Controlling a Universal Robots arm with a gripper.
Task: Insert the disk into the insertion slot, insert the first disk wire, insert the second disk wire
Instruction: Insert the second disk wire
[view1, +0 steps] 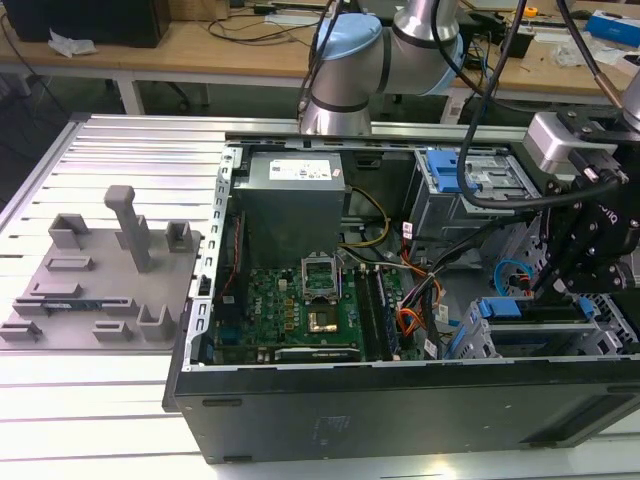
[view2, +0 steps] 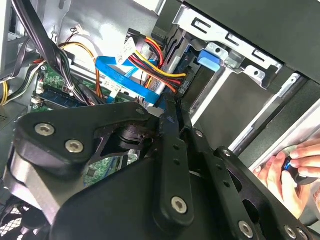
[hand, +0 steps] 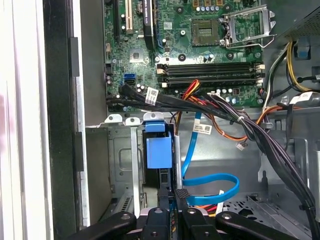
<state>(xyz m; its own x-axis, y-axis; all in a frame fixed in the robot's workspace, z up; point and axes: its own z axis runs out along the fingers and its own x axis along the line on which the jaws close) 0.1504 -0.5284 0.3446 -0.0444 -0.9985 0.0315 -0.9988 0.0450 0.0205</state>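
so far the flat silver hard drive in its bright blue plastic carrier (hand: 159, 152) looks seated in the grey perforated sheet-metal drive bay (hand: 131, 165), its blue end standing just ahead of the gripper (hand: 174, 197) in the first wrist view; that step i judge done; the thin glossy bright blue cable (hand: 212, 179) loops in the open just beside the gripper and runs toward the drive's end; the bundle of red, yellow and black wires (view2: 150, 62) hangs close above the black fingertips (view2: 172, 117) in the second wrist view, ending near a small dark plug at the cage; whether either plug is fully home i cannot tell, so the wire steps read as in hand rather than finished;

the black two-fingered gripper has its fingers drawn nearly together, pointing straight at the drive's back edge; something thin may be pinched between them, though i cannot tell what, if anything; in the exterior view the arm reaches over the open dark grey computer case (view1: 400, 410) on the ribbed aluminium bench (view1: 90, 400), its wrist bent down into the corner with the drive cages (view1: 520, 335); a person's hand (view2: 287, 172) rests at the case's edge beyond the gripper.
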